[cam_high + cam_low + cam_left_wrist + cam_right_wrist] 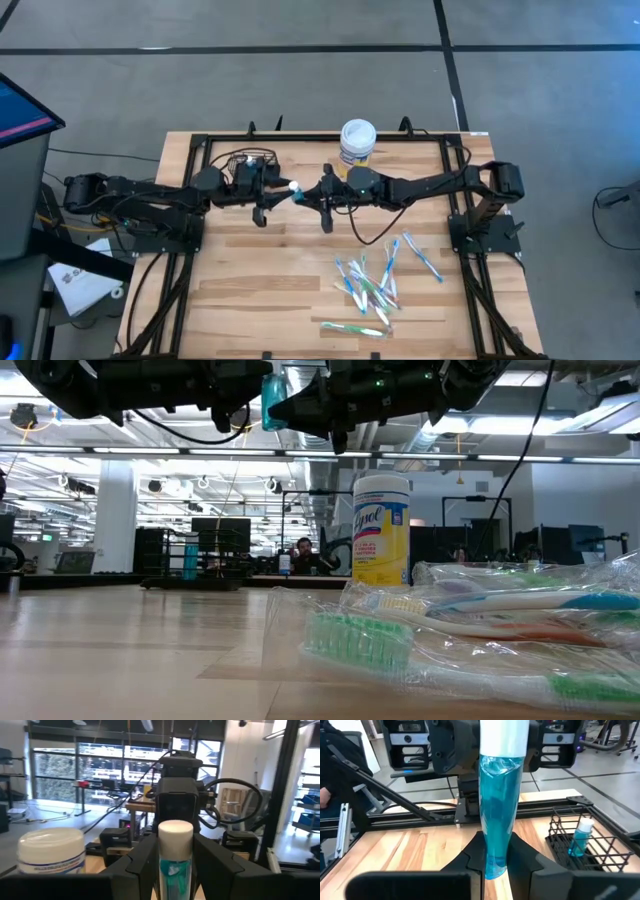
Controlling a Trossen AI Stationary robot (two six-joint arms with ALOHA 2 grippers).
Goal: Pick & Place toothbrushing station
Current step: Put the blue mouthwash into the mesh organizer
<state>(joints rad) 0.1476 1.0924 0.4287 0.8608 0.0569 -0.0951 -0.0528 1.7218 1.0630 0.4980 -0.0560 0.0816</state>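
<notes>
Two black jointed arms [150, 195] trailing loose black cables [375, 235].

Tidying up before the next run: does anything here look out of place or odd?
Yes: the toothbrushes lie scattered in a loose pile on the table, and the right hand clamps one blue tube in mid-air.

Wrapped toothbrushes [470, 625] lie near on the right of the wooden table [130, 650]. A yellow-labelled tub [381, 528] stands farther back. Overhead, a dark arm holds a blue tube [272, 398].

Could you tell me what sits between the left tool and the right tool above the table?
A blue toothpaste tube with a white cap, held in the air by the right tool, as the high view shows.
</notes>
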